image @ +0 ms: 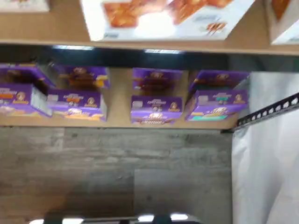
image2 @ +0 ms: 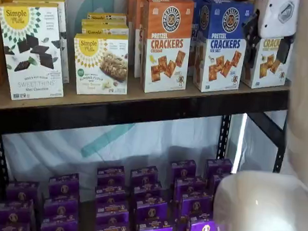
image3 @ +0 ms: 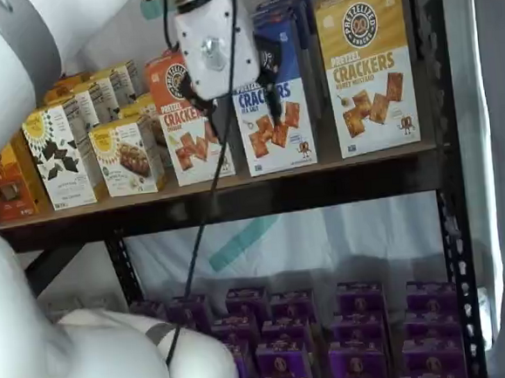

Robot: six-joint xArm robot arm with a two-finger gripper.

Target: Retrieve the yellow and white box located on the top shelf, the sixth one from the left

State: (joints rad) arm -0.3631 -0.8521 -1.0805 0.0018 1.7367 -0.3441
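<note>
Gripper (image3: 229, 112) hanging with fingers spread wide, nothing pinched, in front of the top shelf (image3: 235, 195). Yellow and white box (image3: 367, 70) standing off to one side, well apart, past the blue carton (image3: 272, 109). Risk of closing on the blue or orange carton (image3: 190, 124) instead, or of toppling neighbours, if advanced without shifting sideways.

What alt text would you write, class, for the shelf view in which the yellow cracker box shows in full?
A white gripper with black fingers hangs before the top shelf, in front of the orange box and blue box; the yellow and white box stands untouched to their right. Purple boxes fill the lower level.
</note>
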